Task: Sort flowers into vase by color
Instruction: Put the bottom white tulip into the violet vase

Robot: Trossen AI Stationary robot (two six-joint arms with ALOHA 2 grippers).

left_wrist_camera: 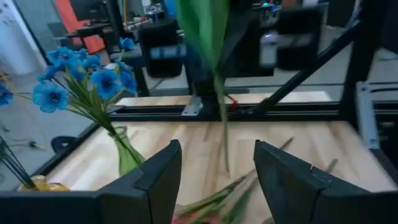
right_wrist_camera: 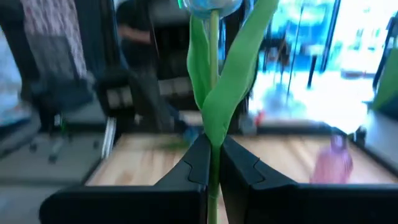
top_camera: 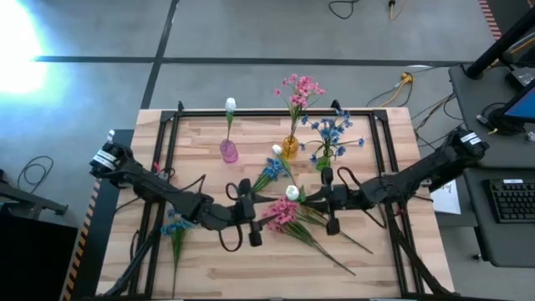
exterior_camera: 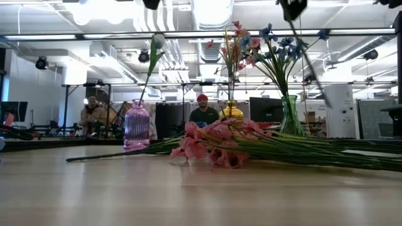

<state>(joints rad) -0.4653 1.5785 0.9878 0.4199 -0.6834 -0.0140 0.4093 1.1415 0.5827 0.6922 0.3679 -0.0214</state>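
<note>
My right gripper (right_wrist_camera: 213, 146) is above the table's middle (top_camera: 311, 199), shut on a white-bud flower (top_camera: 292, 193). Its leaves and bud (right_wrist_camera: 211, 5) stand beyond the fingers. My left gripper (left_wrist_camera: 217, 174) is open and faces it from the left (top_camera: 249, 219), touching nothing. The held flower's leaf and stem (left_wrist_camera: 219, 74) hang in front of it. A purple vase (top_camera: 228, 150) holds one white bud, a yellow vase (top_camera: 290, 148) pink blossoms, and a green vase (top_camera: 324, 160) blue ones. Pink flowers (top_camera: 280, 213) and blue flowers (top_camera: 267, 172) lie flat on the table. My right gripper pinches the white flower's green stem just below where its leaves join (right_wrist_camera: 214, 158), between the two fingers, which lie across the stem. It comes in about level from the table's right. The flower is lifted clear, and its bare lower stem (exterior_camera: 311, 63) slants down below the gripper.
Another blue flower (top_camera: 175, 224) lies near the table's left edge under the left arm. Long green stems (top_camera: 334, 242) trail from the pile toward the near right. A black frame rail (top_camera: 267, 113) runs along the far edge. People sit in the room beyond (exterior_camera: 203, 113).
</note>
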